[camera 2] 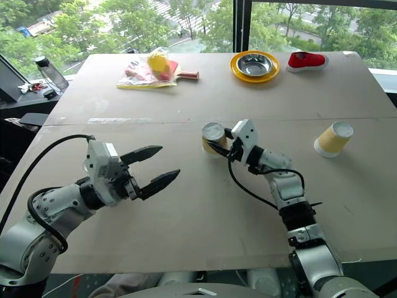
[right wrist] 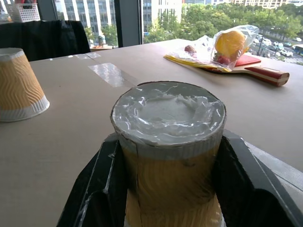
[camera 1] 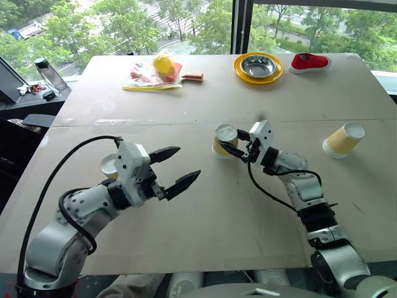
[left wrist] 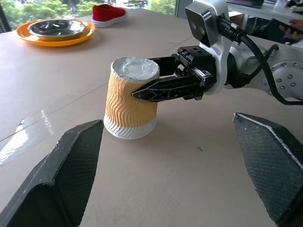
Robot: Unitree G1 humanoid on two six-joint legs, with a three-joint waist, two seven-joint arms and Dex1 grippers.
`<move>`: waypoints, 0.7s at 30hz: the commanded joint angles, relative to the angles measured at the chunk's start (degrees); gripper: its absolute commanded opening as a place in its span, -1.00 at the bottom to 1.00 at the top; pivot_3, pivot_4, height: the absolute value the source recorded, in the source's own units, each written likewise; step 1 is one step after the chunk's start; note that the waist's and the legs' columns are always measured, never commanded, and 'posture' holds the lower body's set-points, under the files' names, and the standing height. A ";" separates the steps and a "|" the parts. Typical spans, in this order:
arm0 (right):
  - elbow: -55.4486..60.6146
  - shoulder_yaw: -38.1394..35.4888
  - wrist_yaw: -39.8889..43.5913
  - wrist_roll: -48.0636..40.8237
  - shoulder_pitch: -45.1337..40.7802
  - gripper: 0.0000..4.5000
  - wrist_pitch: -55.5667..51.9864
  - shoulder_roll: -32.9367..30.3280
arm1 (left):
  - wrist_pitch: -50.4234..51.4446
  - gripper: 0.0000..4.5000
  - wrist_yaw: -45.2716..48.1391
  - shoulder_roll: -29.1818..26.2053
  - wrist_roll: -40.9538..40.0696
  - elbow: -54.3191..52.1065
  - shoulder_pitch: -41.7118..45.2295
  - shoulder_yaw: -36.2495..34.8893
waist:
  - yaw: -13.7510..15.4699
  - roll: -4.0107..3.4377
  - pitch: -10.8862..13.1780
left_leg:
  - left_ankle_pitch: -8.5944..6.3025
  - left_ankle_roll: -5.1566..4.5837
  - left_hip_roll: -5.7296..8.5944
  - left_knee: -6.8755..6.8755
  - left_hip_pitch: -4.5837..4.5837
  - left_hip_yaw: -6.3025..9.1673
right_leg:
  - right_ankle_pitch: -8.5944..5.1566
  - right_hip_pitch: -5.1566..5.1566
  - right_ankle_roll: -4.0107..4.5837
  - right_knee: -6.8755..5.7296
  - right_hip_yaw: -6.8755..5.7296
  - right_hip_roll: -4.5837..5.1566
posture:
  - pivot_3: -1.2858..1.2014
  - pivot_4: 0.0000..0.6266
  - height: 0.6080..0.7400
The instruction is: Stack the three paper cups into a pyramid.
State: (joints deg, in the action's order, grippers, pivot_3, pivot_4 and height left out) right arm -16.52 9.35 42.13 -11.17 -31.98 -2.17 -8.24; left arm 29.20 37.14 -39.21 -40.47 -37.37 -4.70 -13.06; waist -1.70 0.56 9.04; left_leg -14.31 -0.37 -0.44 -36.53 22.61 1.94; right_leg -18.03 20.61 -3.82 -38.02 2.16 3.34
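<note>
Near the table's middle a yellow-orange paper cup (camera 1: 224,138) stands upside down, and my right gripper (camera 1: 221,148) is shut on its upper part, one finger on each side (left wrist: 161,90). A second cup (camera 1: 343,139) stands upside down off to the right, apart from both grippers. The third cup (camera 1: 108,165) sits on the left, mostly hidden behind my left hand; the right wrist view shows it upside down (right wrist: 19,85). My left gripper (camera 1: 189,162) is open and empty, pointing toward the held cup from a short distance.
At the table's far edge are a yellow-rimmed metal bowl (camera 1: 258,66), a red shoe (camera 1: 310,62) and a plastic bag with a yellow fruit on a paddle (camera 1: 158,71). A water bottle (camera 1: 49,73) stands beyond the left edge.
</note>
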 commanded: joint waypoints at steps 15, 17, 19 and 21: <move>6.06 -1.98 -1.52 0.38 1.37 0.98 -1.45 -2.15 | 0.35 1.00 -1.39 1.32 2.63 0.01 2.36 1.14 | -0.32 0.01 -0.01 | 0.03 0.06 -0.01 0.04 0.21 0.01 | 0.00 0.19 0.00 0.01 0.01 0.01 | 0.03 -0.52 1.00; 11.92 -2.81 -0.92 -0.04 5.44 0.98 -2.97 -5.44 | 0.73 1.00 -0.70 1.11 2.67 0.42 4.63 2.62 | -0.16 0.01 -0.01 | 0.03 0.05 -0.01 0.04 0.21 0.01 | 0.00 0.19 0.00 0.01 0.01 0.02 | 0.03 -0.52 1.00; 18.72 -5.49 -1.77 -0.72 10.14 0.98 -3.81 -8.73 | 0.97 1.00 -0.06 1.91 3.04 1.70 9.38 5.79 | 0.32 0.01 -0.01 | 0.00 -0.01 0.00 0.04 0.24 0.04 | 0.00 0.18 -0.01 0.00 -0.04 0.02 | 0.03 -0.52 1.00; 22.94 -7.55 -3.32 -1.21 12.89 0.98 -4.35 -10.48 | 1.30 1.00 0.36 2.65 3.30 2.70 12.72 8.01 | 0.72 0.01 -0.01 | -0.06 -0.11 0.01 0.01 0.24 0.03 | 0.00 0.18 -0.01 -0.01 -0.03 0.00 | 0.03 -0.52 1.00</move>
State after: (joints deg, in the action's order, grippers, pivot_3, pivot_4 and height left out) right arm 1.57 3.85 39.78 -10.93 -18.57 -6.57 -18.48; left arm 30.68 36.83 -36.76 -37.20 -34.36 7.27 -5.95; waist -0.98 0.56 9.03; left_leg -14.38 -0.49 -0.42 -36.53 22.83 1.93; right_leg -18.02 20.79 -3.83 -38.06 2.18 3.35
